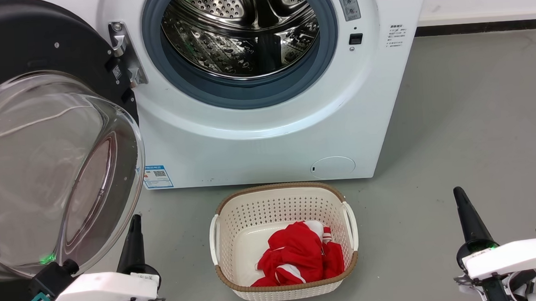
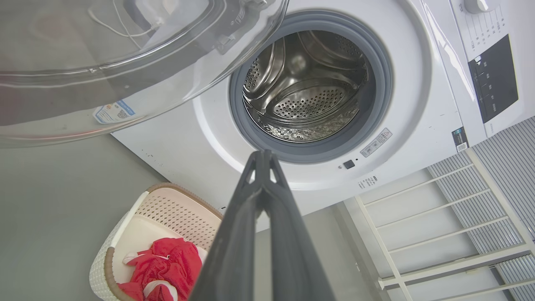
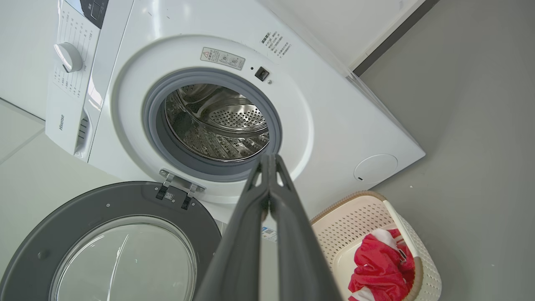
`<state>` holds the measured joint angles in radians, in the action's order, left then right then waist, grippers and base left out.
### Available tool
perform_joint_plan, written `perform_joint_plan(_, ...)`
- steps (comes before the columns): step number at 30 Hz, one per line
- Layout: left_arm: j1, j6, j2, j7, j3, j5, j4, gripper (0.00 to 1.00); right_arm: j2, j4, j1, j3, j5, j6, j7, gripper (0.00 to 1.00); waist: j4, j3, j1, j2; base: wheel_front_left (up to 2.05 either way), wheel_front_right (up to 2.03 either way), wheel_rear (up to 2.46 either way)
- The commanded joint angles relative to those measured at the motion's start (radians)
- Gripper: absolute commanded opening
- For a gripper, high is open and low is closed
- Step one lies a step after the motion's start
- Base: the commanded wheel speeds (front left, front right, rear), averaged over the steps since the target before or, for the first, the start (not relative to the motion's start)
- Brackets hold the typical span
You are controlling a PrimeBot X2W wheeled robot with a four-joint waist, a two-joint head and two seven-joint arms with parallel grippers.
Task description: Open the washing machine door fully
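Here, washing machine door wide open; left gripper, right gripper pinched.

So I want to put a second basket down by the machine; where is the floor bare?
Bare grey floor lies right of the laundry basket, out to the right gripper. A narrow strip separates basket and washing machine. The left is crowded: the open washing machine door overhangs the floor by the left gripper.

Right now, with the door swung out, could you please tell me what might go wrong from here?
1. The left gripper, jaws shut, looks close to the glass bowl of the washing machine door; raising that arm carelessly could strike it.
2. The laundry basket stands on the floor right before the machine; rolling forward might bump it.
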<state>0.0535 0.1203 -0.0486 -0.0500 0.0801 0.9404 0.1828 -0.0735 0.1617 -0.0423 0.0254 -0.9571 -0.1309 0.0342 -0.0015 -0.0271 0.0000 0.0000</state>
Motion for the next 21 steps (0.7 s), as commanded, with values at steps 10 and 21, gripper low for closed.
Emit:
perform_joint_plan(10, 0.035, 0.006, -0.002, 0.033, 0.011, 0.139, 0.005, 0.0, -0.008, 0.009, -0.032, 0.012, -0.143, 0.0, -0.022, 0.0, 0.0, 0.004, 0.0, 0.0, 0.0, 0.0, 0.0)
perform_joint_plan(21, 0.042, 0.007, -0.002, 0.063, 0.016, 0.255, 0.018, 0.0, -0.008, 0.025, -0.041, 0.02, -0.261, 0.0, -0.044, 0.0, 0.0, 0.007, 0.0, 0.0, 0.0, 0.0, 0.0)
